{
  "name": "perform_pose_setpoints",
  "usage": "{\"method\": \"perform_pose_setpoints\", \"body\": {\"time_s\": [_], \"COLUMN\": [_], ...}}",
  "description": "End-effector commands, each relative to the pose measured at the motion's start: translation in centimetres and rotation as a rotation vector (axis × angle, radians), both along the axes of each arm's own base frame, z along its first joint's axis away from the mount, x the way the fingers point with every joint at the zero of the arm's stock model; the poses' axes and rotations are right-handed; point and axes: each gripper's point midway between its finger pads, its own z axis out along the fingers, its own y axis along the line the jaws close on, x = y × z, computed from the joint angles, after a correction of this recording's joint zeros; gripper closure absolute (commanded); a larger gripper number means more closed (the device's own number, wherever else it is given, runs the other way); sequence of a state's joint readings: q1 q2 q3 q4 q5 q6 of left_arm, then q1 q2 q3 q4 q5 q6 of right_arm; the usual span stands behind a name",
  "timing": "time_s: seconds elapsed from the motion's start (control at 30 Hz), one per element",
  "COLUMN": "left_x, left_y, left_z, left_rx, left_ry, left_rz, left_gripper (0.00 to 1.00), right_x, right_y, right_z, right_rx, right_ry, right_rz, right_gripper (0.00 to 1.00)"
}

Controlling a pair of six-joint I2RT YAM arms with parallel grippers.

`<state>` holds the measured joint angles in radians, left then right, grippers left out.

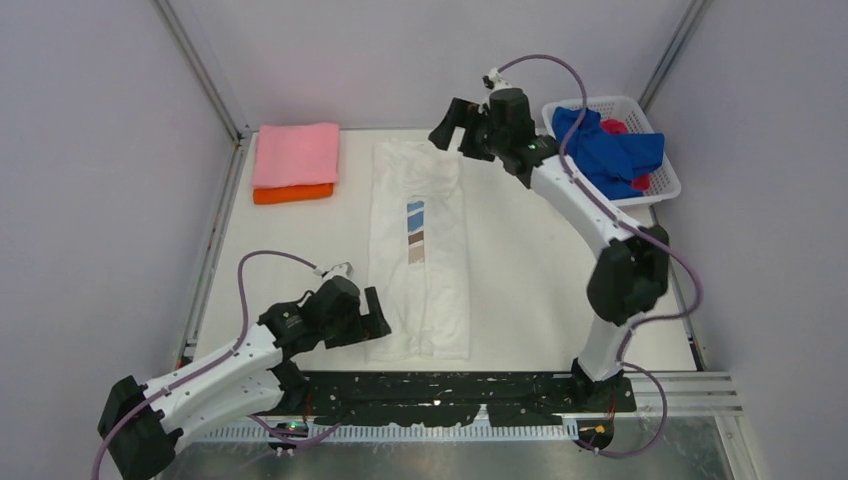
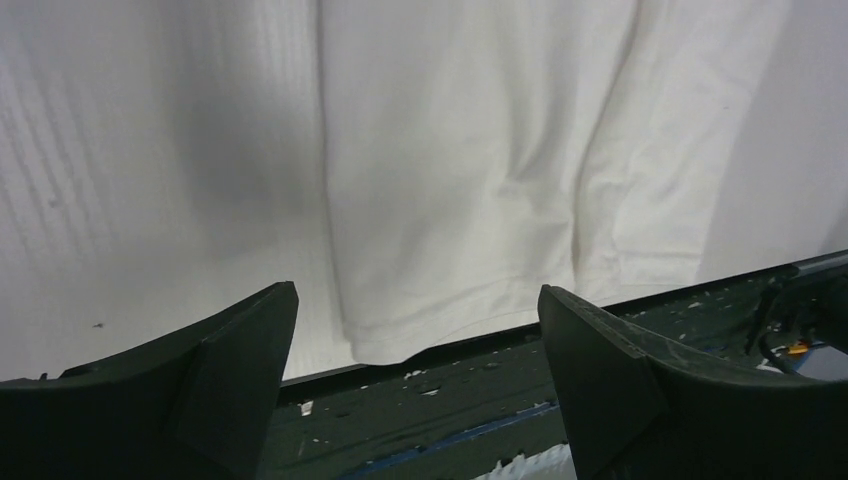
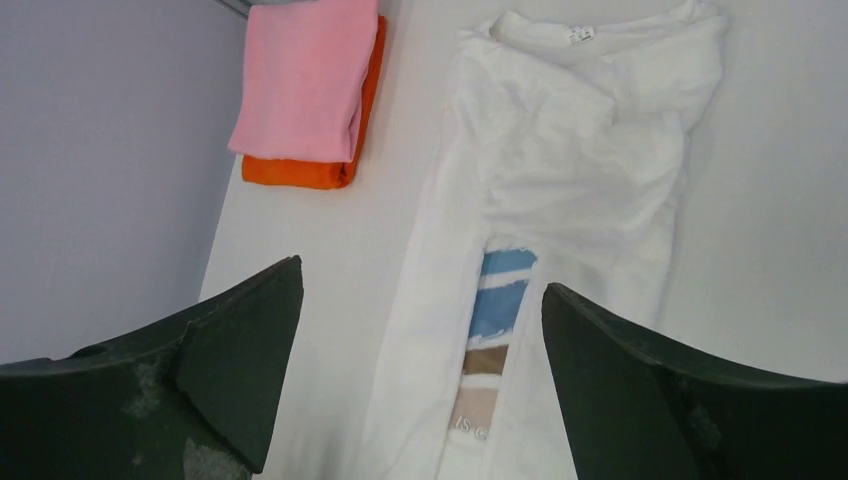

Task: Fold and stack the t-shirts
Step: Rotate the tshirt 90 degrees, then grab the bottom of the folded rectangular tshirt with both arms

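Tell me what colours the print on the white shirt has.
The print shows blue strokes above brown ones; the right wrist view shows it best.

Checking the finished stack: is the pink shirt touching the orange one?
Touching. The right wrist view shows the pink shirt lying directly on the orange shirt, no gap.

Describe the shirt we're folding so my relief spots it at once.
On the table, look down the middle. The white shirt lies there in a long narrow band, collar at the far end. Only it bears a blue and brown print; the pink shirt and orange shirt are stacked far left, the blue shirt in the basket.
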<state>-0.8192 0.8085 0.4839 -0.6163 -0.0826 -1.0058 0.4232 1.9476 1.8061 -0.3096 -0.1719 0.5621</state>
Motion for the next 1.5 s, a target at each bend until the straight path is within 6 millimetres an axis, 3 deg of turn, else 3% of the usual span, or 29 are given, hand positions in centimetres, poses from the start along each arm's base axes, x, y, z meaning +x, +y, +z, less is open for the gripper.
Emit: {"method": "perform_pose_setpoints", "body": {"time_s": [0.0,0.03,0.17,0.27,0.53,0.8,0.87,0.93,0.97,1.2,1.47], "left_x": [-1.5,-1.8,-3.3,-4.4,-5.0,-5.0,-4.9,-5.0,-5.1,-5.2,-5.5], "left_y": [1.4,1.0,0.5,1.1,1.4,1.0,1.1,1.2,1.3,1.1,1.0], "left_z": [-1.7,-1.9,-3.0,-3.9,-4.8,-5.6,-5.8,-5.8,-5.8,-5.5,-5.6], "left_rx": [0.045,0.027,0.005,0.023,0.012,0.008,0.016,0.018,0.019,-0.013,-0.032], "left_ry": [0.054,0.067,0.143,0.195,0.212,0.230,0.232,0.232,0.232,0.213,0.217], "left_rz": [-0.028,-0.045,-0.094,-0.096,-0.077,-0.080,-0.074,-0.071,-0.071,-0.087,-0.093], "left_gripper": [0.10,0.14,0.28,0.39,0.56,0.71,0.81,0.98,1.00,1.00,1.00], "right_x": [-8.2,-11.0,-18.0,-22.3,-31.3,-37.2,-38.6,-39.6,-40.1,-41.1,-41.8], "right_y": [-3.5,-4.4,-6.2,-7.0,-7.2,-7.2,-6.7,-6.0,-5.6,-3.1,-3.4], "right_z": [-1.4,-3.5,-8.7,-11.2,-14.9,-17.0,-17.6,-18.0,-18.3,-19.7,-22.0], "right_rx": [-0.155,-0.153,-0.156,-0.196,-0.235,-0.235,-0.239,-0.244,-0.248,-0.225,-0.249], "right_ry": [-0.018,0.031,0.150,0.218,0.351,0.444,0.472,0.484,0.489,0.508,0.577], "right_rz": [-0.010,-0.025,-0.013,0.024,0.159,0.255,0.291,0.325,0.341,0.377,0.351], "right_gripper": [0.05,0.04,0.04,0.04,0.00,0.11,0.13,0.15,0.17,0.29,0.43]}}
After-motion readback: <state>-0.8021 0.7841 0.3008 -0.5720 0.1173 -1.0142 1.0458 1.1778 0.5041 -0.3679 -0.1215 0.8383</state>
